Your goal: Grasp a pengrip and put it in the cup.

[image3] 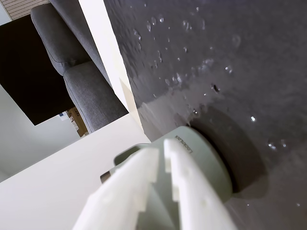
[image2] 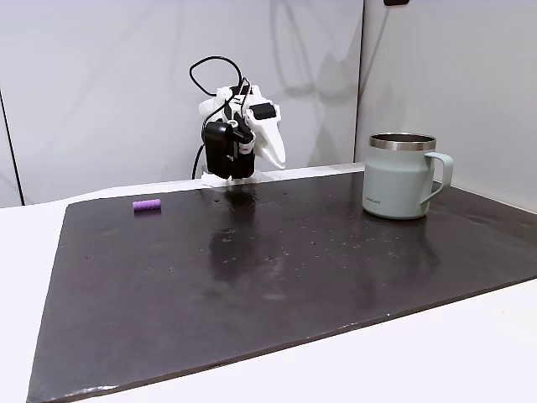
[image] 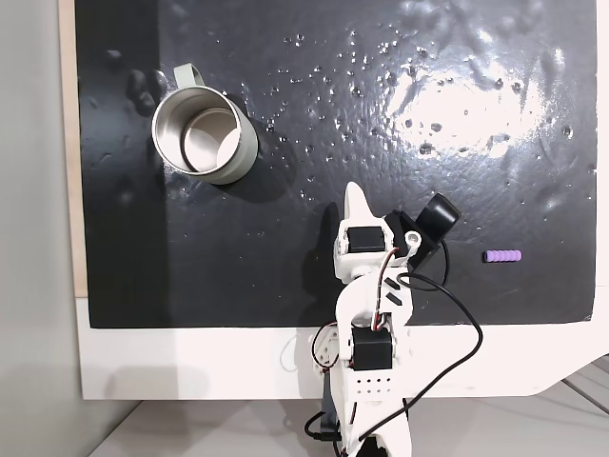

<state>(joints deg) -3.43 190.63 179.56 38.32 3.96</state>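
Note:
The pengrip, a small light-purple ribbed cylinder, lies on the black mat to the right of the arm in a fixed view, and at the far left in the other. The cup stands upright at the mat's upper left with its handle pointing away from the arm. Its pale grey-green side shows in the other fixed view, and nothing lies in it. My gripper is folded back over the arm's base, pointing mostly sideways over the mat. In the wrist view its white fingertips are shut on nothing, with the cup behind them.
The black mat covers most of a white table and carries small glinting specks. Black cables loop beside the arm's base. A grey sofa stands beyond the table edge in the wrist view. Walls rise behind the arm.

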